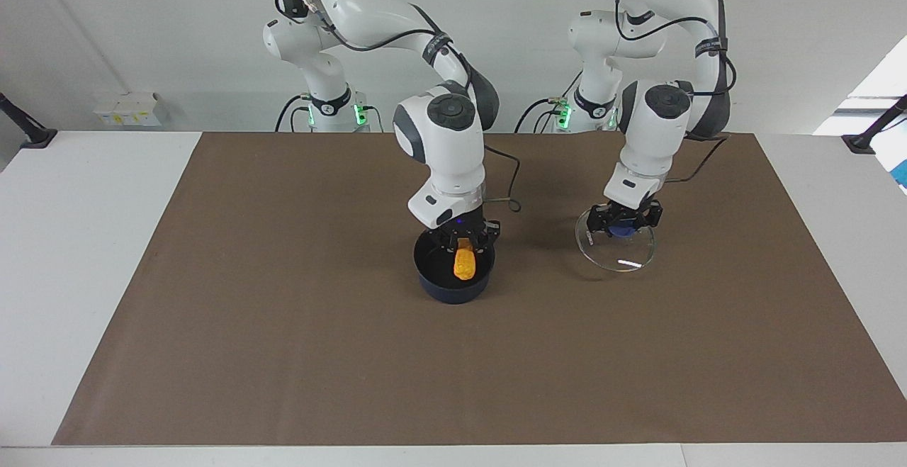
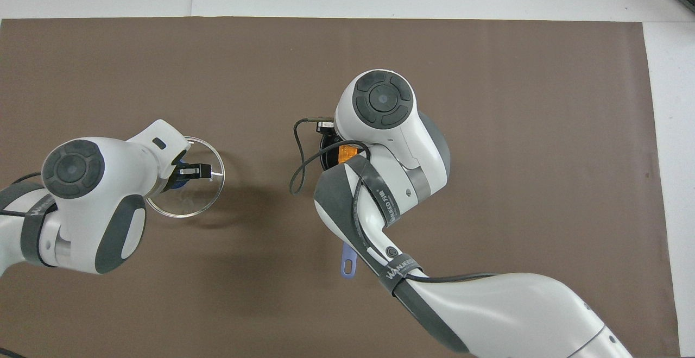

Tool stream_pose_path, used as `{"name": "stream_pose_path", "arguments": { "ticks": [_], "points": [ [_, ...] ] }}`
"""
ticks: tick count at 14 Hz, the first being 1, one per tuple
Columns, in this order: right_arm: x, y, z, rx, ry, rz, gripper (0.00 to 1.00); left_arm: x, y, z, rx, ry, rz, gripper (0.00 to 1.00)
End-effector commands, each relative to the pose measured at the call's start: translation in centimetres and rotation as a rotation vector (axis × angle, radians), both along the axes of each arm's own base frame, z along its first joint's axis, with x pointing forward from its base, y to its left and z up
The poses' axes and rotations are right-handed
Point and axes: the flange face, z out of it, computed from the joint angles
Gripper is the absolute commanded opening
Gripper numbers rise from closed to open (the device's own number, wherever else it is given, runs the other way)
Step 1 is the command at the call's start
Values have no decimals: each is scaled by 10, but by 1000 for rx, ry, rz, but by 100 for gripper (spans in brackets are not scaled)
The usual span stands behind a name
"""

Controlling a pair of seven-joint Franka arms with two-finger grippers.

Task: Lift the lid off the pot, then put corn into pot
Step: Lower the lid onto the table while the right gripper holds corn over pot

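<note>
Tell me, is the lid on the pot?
No, the lid hangs from the left gripper beside the open pot.

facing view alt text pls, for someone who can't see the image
The right gripper holds a yellow corn cob just above the open dark pot at the middle of a brown mat. Toward the left arm's end of the table, the left gripper grips the knob of the glass lid, held tilted well above the mat beside the pot.
</note>
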Motion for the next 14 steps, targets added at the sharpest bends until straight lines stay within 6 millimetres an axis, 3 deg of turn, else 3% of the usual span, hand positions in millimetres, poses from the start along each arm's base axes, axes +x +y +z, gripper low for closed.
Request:
{"name": "stream_pose_path", "arguments": {
  "ticks": [1,4,6,7,8,9,10,12,14],
  "points": [
    [-2,-12,-14,-14,4,-15,0,-14,31,-5,10,-15,-26,0],
    [-5,-15,-27,-12,7,-19,0,-17,51,-21,9,-25,-23,0],
    [-10,-19,-33,-13,20,-23,13,-19,52,-34,7,-20,-22,0],
    [-9,-23,-32,-7,17,-31,14,-19,52,-40,3,-24,-20,0],
    [-8,-23,-32,-2,11,-31,16,-19,52,-42,3,-21,-21,17],
    [-8,-23,-36,-2,15,-36,18,-19,52,-42,3,-21,-20,94],
    [-10,-17,-42,-2,17,-35,21,-19,53,-43,4,-18,-22,100],
    [-10,-16,-47,3,5,-28,30,-17,52,-41,4,-23,-22,100],
    [-10,-16,-48,5,5,-32,60,-16,52,-41,5,-18,-23,100]
  ]
}}
